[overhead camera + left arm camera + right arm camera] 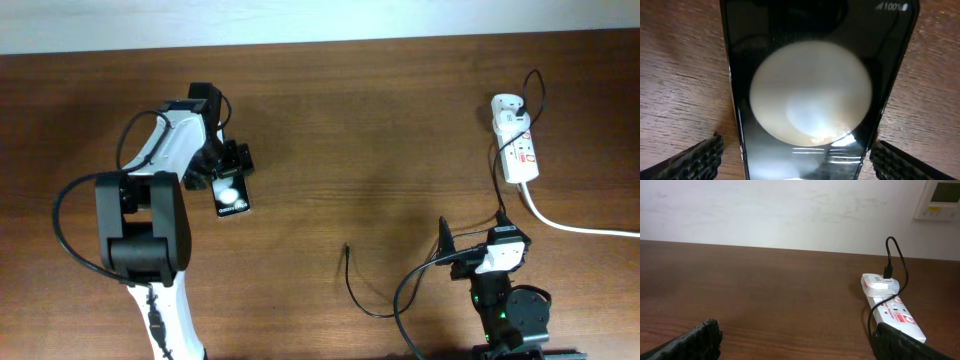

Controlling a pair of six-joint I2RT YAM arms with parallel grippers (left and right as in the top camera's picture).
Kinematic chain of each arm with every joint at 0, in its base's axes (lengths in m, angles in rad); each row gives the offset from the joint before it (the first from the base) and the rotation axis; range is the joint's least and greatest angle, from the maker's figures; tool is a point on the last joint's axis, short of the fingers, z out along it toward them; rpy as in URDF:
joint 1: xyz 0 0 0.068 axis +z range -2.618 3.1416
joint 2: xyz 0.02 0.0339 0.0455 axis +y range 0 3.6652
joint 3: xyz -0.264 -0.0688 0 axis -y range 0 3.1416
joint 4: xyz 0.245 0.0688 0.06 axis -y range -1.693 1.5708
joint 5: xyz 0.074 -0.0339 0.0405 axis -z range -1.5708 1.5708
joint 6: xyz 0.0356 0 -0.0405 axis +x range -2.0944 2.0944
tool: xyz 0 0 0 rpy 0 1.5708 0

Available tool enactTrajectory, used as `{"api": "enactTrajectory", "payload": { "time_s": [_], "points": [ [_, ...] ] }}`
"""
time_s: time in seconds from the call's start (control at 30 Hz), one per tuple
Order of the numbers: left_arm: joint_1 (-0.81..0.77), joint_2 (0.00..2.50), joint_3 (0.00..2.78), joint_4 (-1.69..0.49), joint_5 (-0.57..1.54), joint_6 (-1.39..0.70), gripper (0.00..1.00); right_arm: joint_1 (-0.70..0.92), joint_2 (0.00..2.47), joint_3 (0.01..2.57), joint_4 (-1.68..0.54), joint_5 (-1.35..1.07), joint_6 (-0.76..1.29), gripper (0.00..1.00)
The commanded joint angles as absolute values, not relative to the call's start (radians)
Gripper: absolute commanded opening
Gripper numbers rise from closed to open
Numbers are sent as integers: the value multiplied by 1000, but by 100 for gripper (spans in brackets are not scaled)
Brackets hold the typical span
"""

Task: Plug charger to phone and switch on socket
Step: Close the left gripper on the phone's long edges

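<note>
Straddling the glossy black rectangular phone (805, 100) lengthwise, left gripper (799, 159) hangs released; thin black charger cable's tip (346, 247) lies toward the near edge, closer to the released right gripper (800, 347).

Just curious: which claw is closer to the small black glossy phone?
Left. The left claw straddles the black phone; the right claw is far off, facing the white power strip.
</note>
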State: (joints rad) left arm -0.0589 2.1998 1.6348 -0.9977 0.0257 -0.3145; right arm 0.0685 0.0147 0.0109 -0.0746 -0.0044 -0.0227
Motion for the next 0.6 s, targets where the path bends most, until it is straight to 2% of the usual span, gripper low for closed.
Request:
{"api": "enactTrajectory", "payload": {
  "time_s": [0.0, 0.57],
  "points": [
    [-59, 2210, 1615, -982, 41, -329, 99, 78, 7, 6, -79, -10, -19, 99],
    [-116, 2210, 1604, -954, 36, -329, 99, 78, 7, 6, -79, -10, -19, 99]
  ]
}}
